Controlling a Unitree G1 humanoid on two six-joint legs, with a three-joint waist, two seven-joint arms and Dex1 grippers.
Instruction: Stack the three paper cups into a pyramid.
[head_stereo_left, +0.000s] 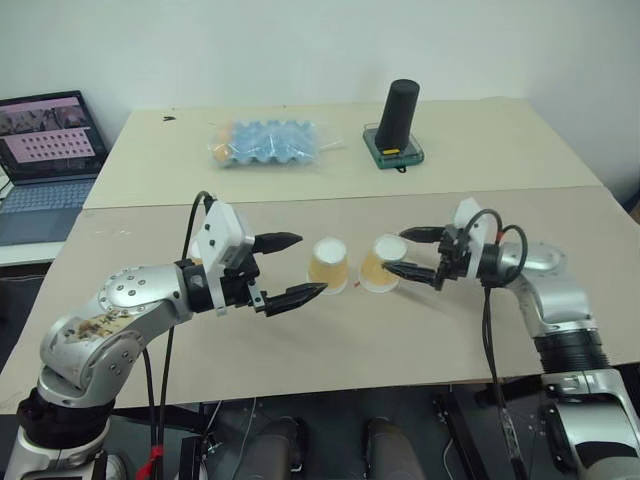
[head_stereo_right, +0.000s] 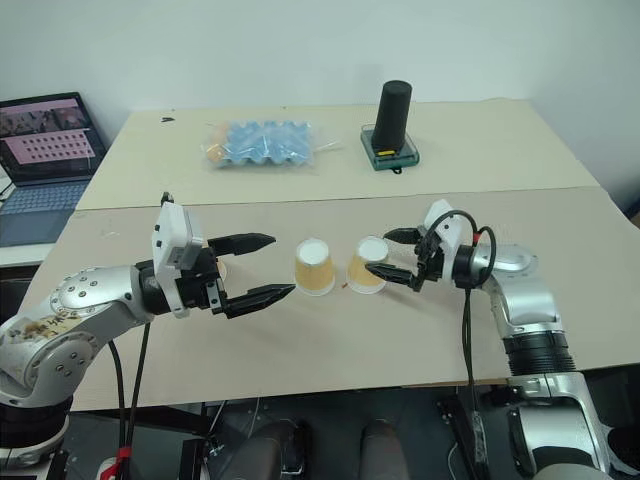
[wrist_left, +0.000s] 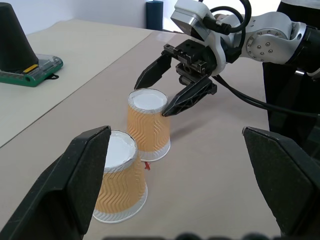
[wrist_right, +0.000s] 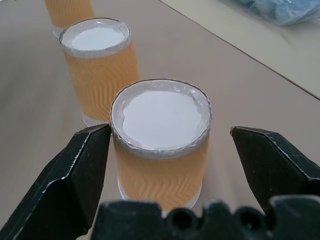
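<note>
Two tan-orange paper cups stand upside down, white bases up, side by side and a little apart at the middle of the table: the left cup (head_stereo_left: 330, 264) and the right cup (head_stereo_left: 379, 267). My right gripper (head_stereo_left: 394, 250) is open, its fingers (wrist_right: 75, 170) flanking the right cup (wrist_right: 160, 145) with a small gap on one side only. From the left, my open left gripper (head_stereo_left: 312, 263) points at the left cup (wrist_left: 120, 177) and holds nothing. A third cup (wrist_right: 69, 12) stands farther along the same line, partly cut off in the right wrist view.
At the back of the far table stands a tall black cylinder (head_stereo_left: 399, 112) on a green base, with a bagged blue egg tray (head_stereo_left: 266, 143) to its left. A laptop (head_stereo_left: 45, 150) sits off the table's left side. The table's front edge (head_stereo_left: 330, 385) runs below the arms.
</note>
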